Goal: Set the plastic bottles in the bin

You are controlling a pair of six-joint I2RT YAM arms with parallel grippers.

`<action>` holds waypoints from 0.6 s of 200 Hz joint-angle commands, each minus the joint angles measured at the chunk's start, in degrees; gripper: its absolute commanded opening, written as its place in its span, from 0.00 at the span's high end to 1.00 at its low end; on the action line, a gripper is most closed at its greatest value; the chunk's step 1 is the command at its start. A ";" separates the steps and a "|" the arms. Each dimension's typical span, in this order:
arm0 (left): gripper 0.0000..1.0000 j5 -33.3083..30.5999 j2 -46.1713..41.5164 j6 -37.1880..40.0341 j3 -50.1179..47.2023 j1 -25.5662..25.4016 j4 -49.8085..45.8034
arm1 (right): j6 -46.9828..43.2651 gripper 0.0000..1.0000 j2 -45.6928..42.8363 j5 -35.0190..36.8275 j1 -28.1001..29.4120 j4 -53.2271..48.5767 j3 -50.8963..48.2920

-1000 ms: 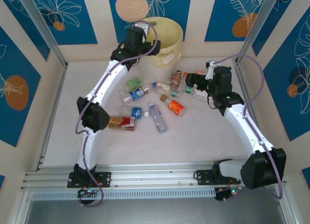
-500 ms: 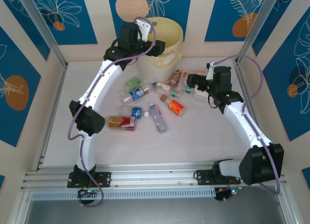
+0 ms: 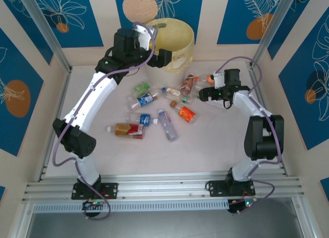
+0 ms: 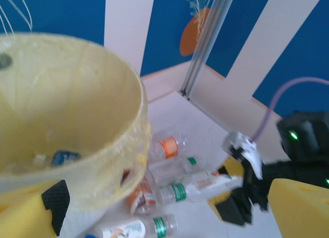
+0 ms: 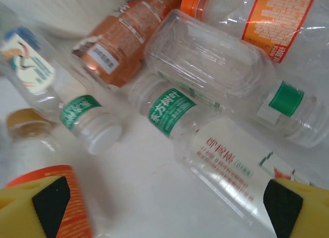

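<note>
Right jaws are spread wide and grip nothing. The yellow fingers [image 5: 298,209] sit at the bottom corners of the right wrist view, low over a clear bottle with a green neck band [image 5: 221,161] and a white printed label. It lies on the table [image 3: 216,145] between the fingers, close to the right-hand one; contact can't be told. Packed round it are a squashed clear bottle [image 5: 205,63] just above, a white-capped bottle [image 5: 90,122] to the left and an orange-labelled bottle [image 5: 115,48] at upper right. Left jaws are also fully released and empty, hovering just beside the near wall of the bin [image 3: 180,45] at upper centre of the top view. The left wrist view looks past the rim and shows something blue-labelled [image 4: 64,157] lying inside. The rest of the plastic bottles [image 3: 164,107] lie scattered mid-frame on the table, between the arms and below the bin. Step in hand, as I read it, is the right arm's pick approach on the right end of the pile, with most bottles not yet binned. The next move calls for dropping lower, squaring the jaws across the green-banded bottle's body and closing without shoving its neighbours. Thin plastic will likely give and slip, so grip mid-body. After that it's a lift and carry to the bin opening. The left arm has nothing to drop and should go for the left side of the pile, e.g. the red-labelled bottle [image 3: 128,129].
</note>
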 commanded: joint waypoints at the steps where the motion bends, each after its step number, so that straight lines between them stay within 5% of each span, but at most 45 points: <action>1: 0.00 1.68 -5.28 -2.24 -7.26 -0.32 6.52 | -12.27 0.01 3.85 -3.15 -0.95 -6.53 6.08; 35: 0.00 -0.62 -12.87 -3.04 -20.69 -0.24 12.05 | -23.43 0.00 9.44 3.20 -1.04 -12.61 12.47; 120: 0.00 -24.64 -31.08 -3.35 -47.08 -0.07 15.87 | -36.84 0.00 20.65 10.17 -0.13 -21.95 24.60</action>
